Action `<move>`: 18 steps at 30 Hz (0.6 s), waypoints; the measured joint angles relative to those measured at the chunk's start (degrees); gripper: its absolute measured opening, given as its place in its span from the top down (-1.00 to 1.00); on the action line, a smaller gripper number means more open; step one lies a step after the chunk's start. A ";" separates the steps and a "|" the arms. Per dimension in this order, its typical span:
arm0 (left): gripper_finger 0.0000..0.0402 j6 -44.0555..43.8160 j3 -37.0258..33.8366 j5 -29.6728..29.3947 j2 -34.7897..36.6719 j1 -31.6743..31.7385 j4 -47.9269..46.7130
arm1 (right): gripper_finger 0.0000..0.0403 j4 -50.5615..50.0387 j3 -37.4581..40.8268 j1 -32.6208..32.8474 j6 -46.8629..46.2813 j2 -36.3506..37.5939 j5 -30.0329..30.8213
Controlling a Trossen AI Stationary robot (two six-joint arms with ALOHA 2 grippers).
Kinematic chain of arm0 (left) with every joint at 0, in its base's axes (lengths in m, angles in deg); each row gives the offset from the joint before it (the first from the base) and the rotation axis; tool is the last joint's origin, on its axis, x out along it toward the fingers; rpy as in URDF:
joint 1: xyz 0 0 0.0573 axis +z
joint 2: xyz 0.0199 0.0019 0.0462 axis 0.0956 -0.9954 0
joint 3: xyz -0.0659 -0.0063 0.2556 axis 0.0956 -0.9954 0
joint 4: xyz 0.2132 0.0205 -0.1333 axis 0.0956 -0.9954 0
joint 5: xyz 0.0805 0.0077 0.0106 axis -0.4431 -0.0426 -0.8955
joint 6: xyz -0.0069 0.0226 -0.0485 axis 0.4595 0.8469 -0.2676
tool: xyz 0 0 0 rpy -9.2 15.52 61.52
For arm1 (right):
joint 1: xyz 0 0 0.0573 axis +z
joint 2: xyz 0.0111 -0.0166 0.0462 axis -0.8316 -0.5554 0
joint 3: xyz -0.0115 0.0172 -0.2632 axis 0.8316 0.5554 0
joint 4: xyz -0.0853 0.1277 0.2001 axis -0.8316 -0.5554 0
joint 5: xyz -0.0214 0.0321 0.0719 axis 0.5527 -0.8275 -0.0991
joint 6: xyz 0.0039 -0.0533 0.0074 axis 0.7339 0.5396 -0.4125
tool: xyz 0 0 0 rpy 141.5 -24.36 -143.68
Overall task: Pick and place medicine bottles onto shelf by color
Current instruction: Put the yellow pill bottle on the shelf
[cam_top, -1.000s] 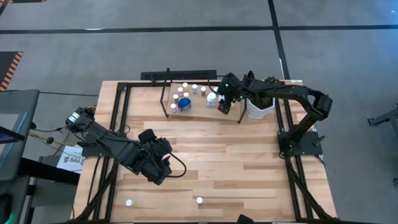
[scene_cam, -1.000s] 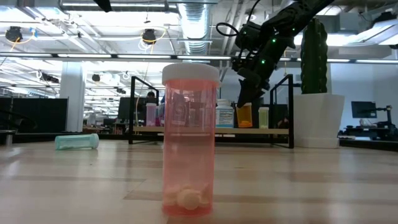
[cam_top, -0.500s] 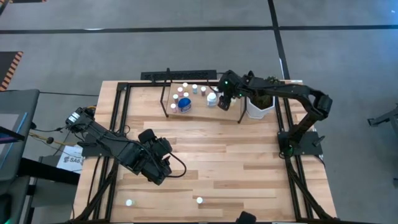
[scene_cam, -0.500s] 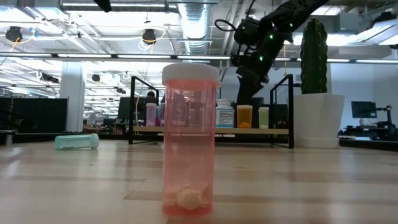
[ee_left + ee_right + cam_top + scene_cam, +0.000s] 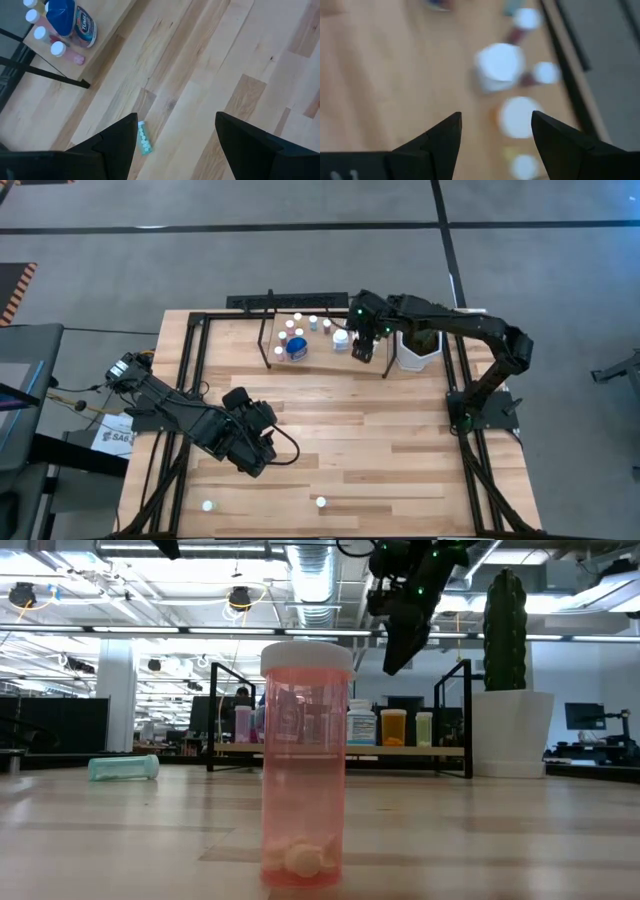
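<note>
The shelf (image 5: 316, 348) stands at the table's far side with several bottles upright on its board, among them a blue one (image 5: 296, 347) and an orange one (image 5: 394, 726). My right gripper (image 5: 363, 348) hangs open and empty above the shelf's right end (image 5: 396, 658); its wrist view (image 5: 495, 132) looks down on blurred white caps. My left gripper (image 5: 258, 458) is open and empty above the table's middle left, over a teal bottle (image 5: 143, 139) that lies on its side. A pink bottle (image 5: 305, 765) stands near the front edge.
A white pot with a green plant (image 5: 418, 350) stands just right of the shelf. Two white-capped bottles (image 5: 208, 505) (image 5: 320, 502) stand near the front edge. Black frame rails (image 5: 190, 370) run along the table's left and right sides.
My right gripper has gone up from the orange bottle on the shelf and a little toward the table's left. The orange bottle stays upright on the board.
</note>
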 joint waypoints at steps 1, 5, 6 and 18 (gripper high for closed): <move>-0.26 0.00 0.00 0.07 0.00 0.00 0.02 | -0.30 -0.38 0.00 0.76 -0.67 0.08 -1.40; -0.26 0.02 0.00 0.41 0.00 0.00 0.02 | -0.30 -2.27 0.00 4.82 -3.44 0.18 -5.86; -0.26 0.02 0.00 0.44 0.00 0.00 0.00 | -0.30 -2.81 0.00 6.06 -4.37 0.18 -6.40; -0.26 3.02 0.00 0.34 0.00 0.02 0.49 | -0.30 0.04 0.20 28.83 -14.70 0.06 -5.52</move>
